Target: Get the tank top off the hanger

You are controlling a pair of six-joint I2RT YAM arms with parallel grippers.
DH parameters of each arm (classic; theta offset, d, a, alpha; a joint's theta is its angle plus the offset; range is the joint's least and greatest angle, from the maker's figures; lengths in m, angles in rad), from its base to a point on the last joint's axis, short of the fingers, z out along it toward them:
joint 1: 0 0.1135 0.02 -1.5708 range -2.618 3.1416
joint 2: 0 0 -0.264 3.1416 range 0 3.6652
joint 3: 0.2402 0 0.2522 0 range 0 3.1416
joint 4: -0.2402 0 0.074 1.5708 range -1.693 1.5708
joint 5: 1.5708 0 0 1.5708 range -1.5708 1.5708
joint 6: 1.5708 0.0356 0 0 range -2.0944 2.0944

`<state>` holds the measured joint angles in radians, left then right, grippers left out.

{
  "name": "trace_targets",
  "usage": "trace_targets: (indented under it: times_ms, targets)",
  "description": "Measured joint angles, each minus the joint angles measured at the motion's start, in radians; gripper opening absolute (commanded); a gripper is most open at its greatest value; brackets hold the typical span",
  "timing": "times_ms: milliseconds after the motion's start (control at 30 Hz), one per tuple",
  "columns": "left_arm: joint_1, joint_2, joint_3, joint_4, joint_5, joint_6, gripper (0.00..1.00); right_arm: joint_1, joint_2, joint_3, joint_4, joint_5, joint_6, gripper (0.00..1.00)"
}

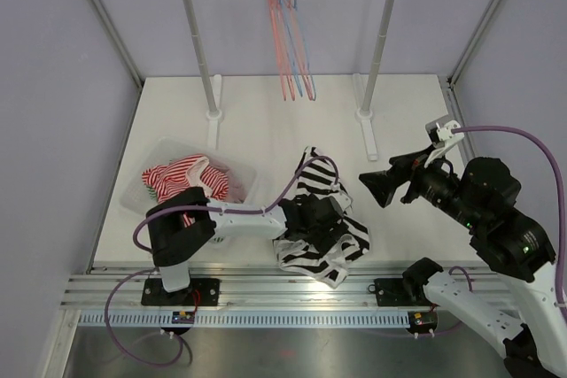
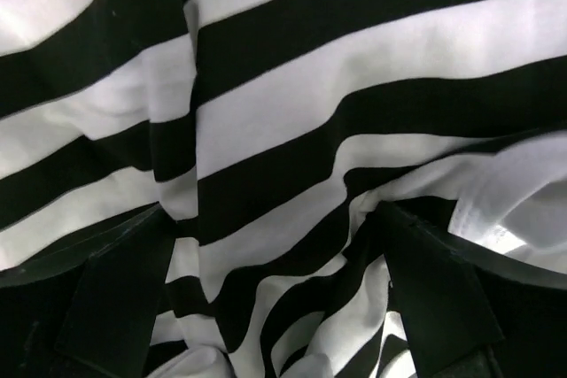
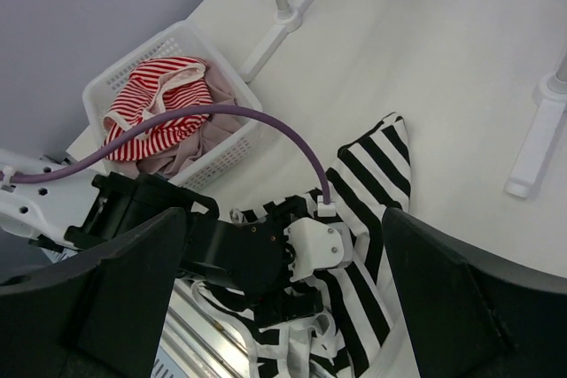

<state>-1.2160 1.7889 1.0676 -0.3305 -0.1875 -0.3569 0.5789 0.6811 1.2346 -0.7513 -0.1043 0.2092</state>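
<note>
The black-and-white striped tank top [image 1: 332, 236] lies crumpled on the table near the front edge, off any hanger. It fills the left wrist view [image 2: 292, 112] and shows in the right wrist view [image 3: 376, 183]. My left gripper [image 1: 314, 219] is low on top of it, jaws open, with the fabric bunched between the fingers [image 2: 115, 298]. My right gripper [image 1: 376, 185] is open and empty, held in the air to the right of the top. Several bare hangers [image 1: 288, 33], pink-red and blue, hang on the rail.
A white basket [image 1: 244, 185] with red-striped and pink clothes [image 3: 168, 95] stands at the left. The clothes rack's posts [image 1: 376, 68] and feet [image 3: 532, 157] stand behind the tank top. Walls close the sides and the back.
</note>
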Motion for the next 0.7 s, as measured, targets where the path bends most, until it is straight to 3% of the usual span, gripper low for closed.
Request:
trace_targets:
  times_ms: [67, 133, 167, 400, 700]
  targets:
    - [-0.011, 0.014, 0.017, 0.019, -0.010, -0.013, 0.54, 0.000, -0.017, -0.003, -0.002, -0.013, 0.000, 1.00]
    - [-0.021, 0.035, 0.031, 0.040, -0.024, -0.031, 0.12, 0.000, -0.027, -0.003, -0.002, -0.019, -0.001, 0.99]
    - [-0.027, 0.040, 0.035, 0.051, -0.034, -0.036, 0.02, 0.000, -0.029, -0.003, -0.003, -0.021, -0.001, 0.99]
    - [-0.047, -0.026, 0.024, -0.011, -0.125, -0.060, 0.00, 0.000, -0.049, -0.002, -0.029, -0.020, -0.006, 1.00]
    - [-0.046, -0.448, 0.090, -0.219, -0.377, -0.108, 0.00, 0.000, -0.065, 0.000, -0.040, -0.015, -0.019, 1.00]
